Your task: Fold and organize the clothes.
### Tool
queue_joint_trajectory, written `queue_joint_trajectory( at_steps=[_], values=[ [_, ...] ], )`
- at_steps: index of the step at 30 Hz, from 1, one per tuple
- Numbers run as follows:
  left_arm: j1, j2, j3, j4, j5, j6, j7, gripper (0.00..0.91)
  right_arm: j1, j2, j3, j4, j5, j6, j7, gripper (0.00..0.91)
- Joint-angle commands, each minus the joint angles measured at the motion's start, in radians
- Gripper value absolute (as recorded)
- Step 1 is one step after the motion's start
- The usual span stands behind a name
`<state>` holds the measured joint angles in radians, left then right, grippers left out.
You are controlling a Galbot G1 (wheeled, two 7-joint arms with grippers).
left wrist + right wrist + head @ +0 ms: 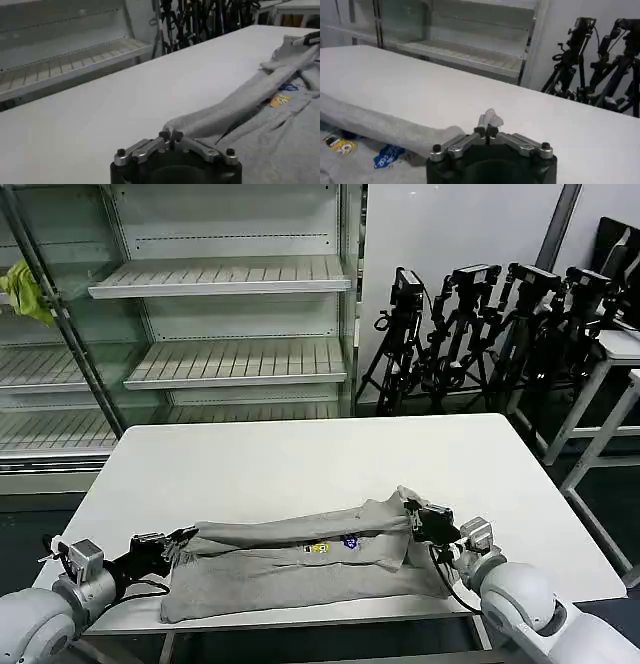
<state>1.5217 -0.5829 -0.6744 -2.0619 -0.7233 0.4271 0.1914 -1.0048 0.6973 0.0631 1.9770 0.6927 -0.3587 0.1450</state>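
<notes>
While the white table (300, 454) takes up the middle of the head view, with grey shelving (220, 279) across the upper left and a row of black tripods (480, 324) at the upper right, the work itself sits in the lower third of the frame. There a light grey shirt (290, 569) lies along the near edge of the table, stretched sideways, its small multicoloured chest print (332, 545) facing up just right of centre. Its far edge is raised into a long ridge running from lower left to right of centre.

The left gripper (178, 540), at the lower left, has its jaws pressed together on the shirt's left end; in the left wrist view the fingertips (170, 136) meet on a bunched fold of grey cloth. The right gripper (420, 519), at the lower right, pinches the opposite end in the same way, a tuft of fabric poking up between its closed tips (489, 129).

This looks like a lengthwise fold in progress, with the fold at a late stage. To do it well, both grippers should travel together at matching height and speed toward the near edge, keeping the ridge taut so it lands straight. Releasing only after the cloth rests flat would avoid wrinkles; uneven pull could skew the fold or drag the whole shirt.
</notes>
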Motion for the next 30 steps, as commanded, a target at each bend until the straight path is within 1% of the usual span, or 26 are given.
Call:
queue_joint_trajectory(
  at_steps=[1, 2, 3, 4, 5, 7, 8, 9, 10, 11, 12, 13, 15, 20, 25, 28, 30],
  values=[
    [0.013, 0.002, -0.005, -0.004, 0.001, -0.001, 0.001, 0.071, -0.036, -0.010, 0.011, 0.013, -0.015, 0.003, -0.001, 0.000],
    [0.015, 0.003, -0.006, -0.004, 0.001, 0.001, 0.001, 0.091, -0.040, -0.011, 0.014, 0.013, -0.018, 0.002, -0.001, 0.000],
    [0.016, 0.003, -0.007, -0.004, 0.003, 0.003, 0.001, 0.292, -0.043, -0.011, 0.015, 0.014, -0.018, 0.001, -0.001, 0.000],
    [0.018, 0.003, -0.009, -0.005, 0.006, 0.003, 0.001, 0.403, -0.050, -0.013, 0.020, 0.016, -0.020, -0.002, -0.002, 0.000],
    [0.022, 0.003, -0.013, -0.007, 0.007, 0.007, 0.001, 0.534, -0.058, -0.016, 0.024, 0.018, -0.023, -0.003, -0.004, 0.000],
    [0.027, 0.003, -0.022, -0.011, 0.009, 0.010, 0.002, 0.846, -0.066, -0.018, 0.032, 0.021, -0.026, -0.004, -0.004, 0.000],
    [0.035, 0.005, -0.029, -0.014, 0.010, 0.010, 0.003, 0.846, -0.077, -0.023, 0.041, 0.026, -0.026, -0.007, -0.003, 0.000],
    [0.039, 0.005, -0.034, -0.015, 0.010, 0.010, 0.004, 0.846, -0.080, -0.025, 0.044, 0.028, -0.028, -0.008, -0.003, 0.252],
    [0.044, 0.006, -0.041, -0.018, 0.011, 0.010, 0.005, 0.856, -0.089, -0.028, 0.051, 0.032, -0.030, -0.009, -0.004, 0.383],
    [0.051, 0.005, -0.048, -0.021, 0.012, 0.010, 0.006, 0.897, -0.096, -0.031, 0.057, 0.038, -0.032, -0.010, -0.004, 0.504],
    [0.056, 0.005, -0.057, -0.026, 0.013, 0.010, 0.006, 0.907, -0.102, -0.033, 0.063, 0.041, -0.033, -0.011, -0.005, 0.615],
    [0.059, 0.005, -0.061, -0.029, 0.016, 0.010, 0.006, 0.907, -0.104, -0.034, 0.065, 0.044, -0.033, -0.011, -0.005, 0.877],
    [0.076, 0.004, -0.075, -0.033, 0.022, 0.010, 0.006, 0.907, -0.117, -0.038, 0.079, 0.055, -0.038, -0.013, -0.004, 0.907],
    [0.104, 0.005, -0.127, -0.046, 0.027, 0.010, 0.006, 0.907, -0.147, -0.049, 0.115, 0.077, -0.043, -0.015, -0.001, 0.907],
    [0.117, 0.008, -0.159, -0.062, 0.026, 0.012, 0.003, 0.907, -0.204, -0.071, 0.182, 0.112, -0.050, -0.015, -0.003, 0.907],
    [0.118, 0.010, -0.172, -0.071, 0.022, 0.018, -0.002, 0.907, -0.239, -0.086, 0.237, 0.135, -0.048, -0.014, -0.004, 0.907],
    [0.108, 0.010, -0.183, -0.077, 0.015, 0.029, -0.011, 0.907, -0.269, -0.095, 0.298, 0.150, -0.045, -0.011, -0.005, 0.907]
  ],
)
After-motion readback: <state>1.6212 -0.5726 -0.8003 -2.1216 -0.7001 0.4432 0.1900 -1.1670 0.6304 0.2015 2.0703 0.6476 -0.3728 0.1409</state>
